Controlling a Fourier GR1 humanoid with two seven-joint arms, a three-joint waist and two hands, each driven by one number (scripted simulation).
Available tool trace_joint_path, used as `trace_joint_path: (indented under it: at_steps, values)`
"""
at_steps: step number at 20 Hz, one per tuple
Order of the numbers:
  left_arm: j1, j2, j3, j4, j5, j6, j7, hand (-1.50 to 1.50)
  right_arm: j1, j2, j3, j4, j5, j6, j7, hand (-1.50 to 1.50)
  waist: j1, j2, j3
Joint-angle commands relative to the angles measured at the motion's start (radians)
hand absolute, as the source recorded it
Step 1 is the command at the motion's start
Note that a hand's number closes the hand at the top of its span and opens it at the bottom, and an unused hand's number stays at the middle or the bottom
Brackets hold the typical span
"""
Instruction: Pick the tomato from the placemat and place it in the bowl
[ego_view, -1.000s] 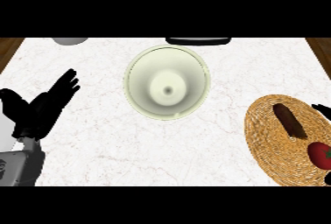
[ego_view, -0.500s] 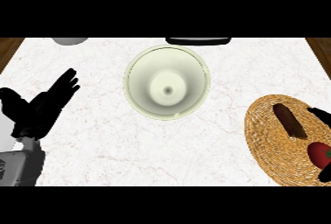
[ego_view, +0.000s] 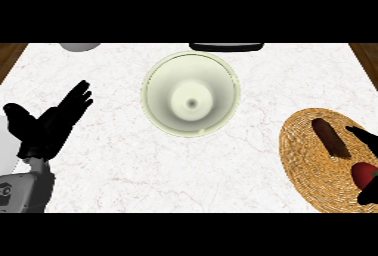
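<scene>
The red tomato (ego_view: 361, 173) lies on the round woven placemat (ego_view: 310, 170) at the right edge of the head view. My right hand (ego_view: 363, 136) comes in from the right edge, mostly out of view. A brown, oblong object lies across the mat left of the tomato, and dark parts of the hand show just above and just below the tomato. I cannot see any finger curled round it. The pale green bowl (ego_view: 168, 75) stands empty at the centre back, well left of the mat. My left hand (ego_view: 50, 125) rests open at the left edge, fingers up.
A dark flat object (ego_view: 226, 46) and a grey rounded object (ego_view: 80, 46) sit at the counter's back edge. The wooden counter edges show at the far left and right corners. White marble (ego_view: 184, 170) lies between the bowl and the placemat.
My right hand has crept a little left over the placemat, and a dark part of it now shows below the tomato. The left hand and the bowl have not moved.
</scene>
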Motion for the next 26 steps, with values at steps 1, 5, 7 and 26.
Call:
trace_joint_path:
  at_steps: [1, 5, 7, 26]
  values:
    - [-0.032, 0.009, 0.019, -0.013, 0.01, -0.009, 0.051, 0.0, -0.027, -0.004, -0.003, 0.133, 0.051, -0.063, -0.084, -1.5, 0.001, 0.0, 0.0]
    - [-0.021, 0.002, 0.028, 0.013, 0.003, -0.03, 0.003, 0.0, -0.105, 0.022, -0.001, 0.224, 0.076, -0.077, -0.091, -1.5, 0.002, 0.0, 0.0]
    - [-0.036, -0.033, -0.001, -0.023, -0.013, 0.013, 0.056, 0.0, -0.057, 0.028, 0.019, 0.178, 0.093, -0.112, -0.13, 1.5, 0.0, 0.0, 0.0]
    - [0.005, -0.027, 0.044, 0.023, -0.03, -0.031, -0.034, 0.0, -0.029, 0.03, -0.003, 0.095, 0.121, -0.195, -0.313, 1.5, -0.003, 0.0, 0.0]
